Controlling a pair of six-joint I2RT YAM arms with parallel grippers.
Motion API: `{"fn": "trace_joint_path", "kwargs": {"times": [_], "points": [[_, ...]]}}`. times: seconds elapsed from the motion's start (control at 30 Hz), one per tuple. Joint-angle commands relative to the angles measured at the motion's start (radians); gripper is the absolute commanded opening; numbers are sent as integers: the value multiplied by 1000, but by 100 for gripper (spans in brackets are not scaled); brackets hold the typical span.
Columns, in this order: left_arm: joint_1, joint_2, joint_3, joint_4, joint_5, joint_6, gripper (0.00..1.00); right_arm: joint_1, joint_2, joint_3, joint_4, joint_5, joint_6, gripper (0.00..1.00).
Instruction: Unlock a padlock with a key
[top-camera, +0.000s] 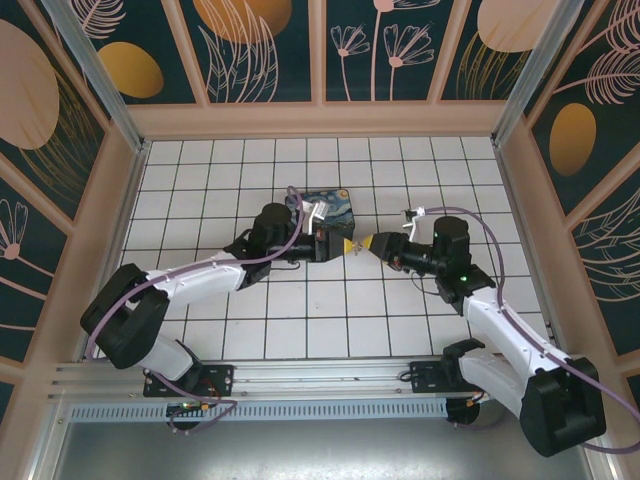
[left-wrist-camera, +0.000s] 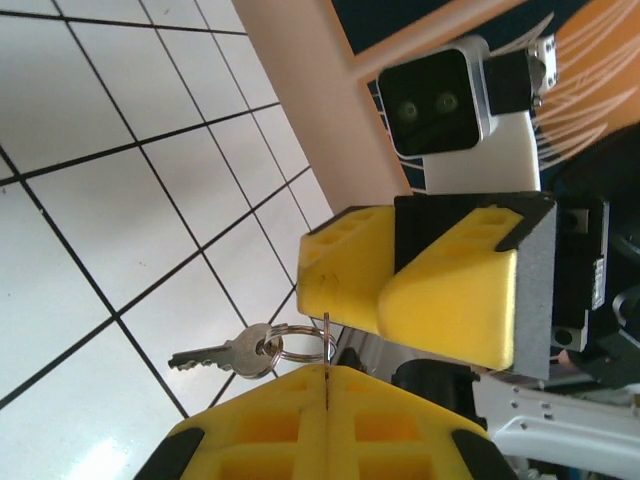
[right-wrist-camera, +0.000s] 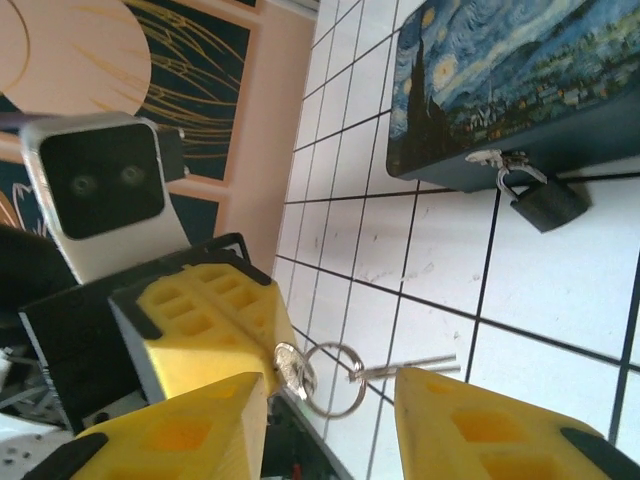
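The small grey metal key (right-wrist-camera: 290, 368) pinched in the left gripper (left-wrist-camera: 327, 375) gleams, smooth and polished. That gripper's yellow plastic fingers (left-wrist-camera: 400, 420) look matt. Beyond the right gripper (right-wrist-camera: 330, 425), the small dark padlock (right-wrist-camera: 548, 203) looks matt, the painted rectangular tin (right-wrist-camera: 500, 80) glossy.

Blk padlock (right-wrist-camera: 548, 203) shut, key (left-wrist-camera: 225, 355) dangling

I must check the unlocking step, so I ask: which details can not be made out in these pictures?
1. Pinched key's blade: both wrist views, hidden inside the shut left gripper.
2. Padlock keyhole: right wrist view, too dark and small.
3. Key, top view: too small between the gripper tips.
4. Tin: right wrist view, cut off by the top and right edges.
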Motion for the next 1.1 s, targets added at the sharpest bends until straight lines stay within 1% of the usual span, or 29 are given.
{"fn": "trace_joint_path", "kwargs": {"times": [0.0, 0.1, 0.17, 0.3, 0.5, 0.57, 0.8, 0.93, 1.07], "points": [[6, -8, 46, -121, 81, 125, 0, 1, 3, 59, -33, -52, -133, 37], [8, 5, 56, -119, 126, 133, 0, -1, -8, 80, -50, -92, -200, 37], [7, 2, 61, -136, 137, 147, 0, 0, -17, 79, -49, -124, -223, 36], [6, -17, 59, -133, 169, 163, 0, 1, -15, 59, -47, -159, -242, 36], [8, -26, 68, -152, 172, 170, 0, 22, -27, 39, 9, -228, -241, 36], [7, -31, 69, -138, 180, 160, 0, 30, -33, 31, 7, -233, -252, 38], [7, -60, 91, -133, 205, 159, 0, 32, -35, 9, 25, -239, -256, 39], [7, -61, 97, -151, 214, 179, 0, 29, -35, 20, 3, -201, -273, 40], [7, -56, 104, -167, 218, 188, 0, 20, -15, 31, 0, -194, -298, 40]]}}
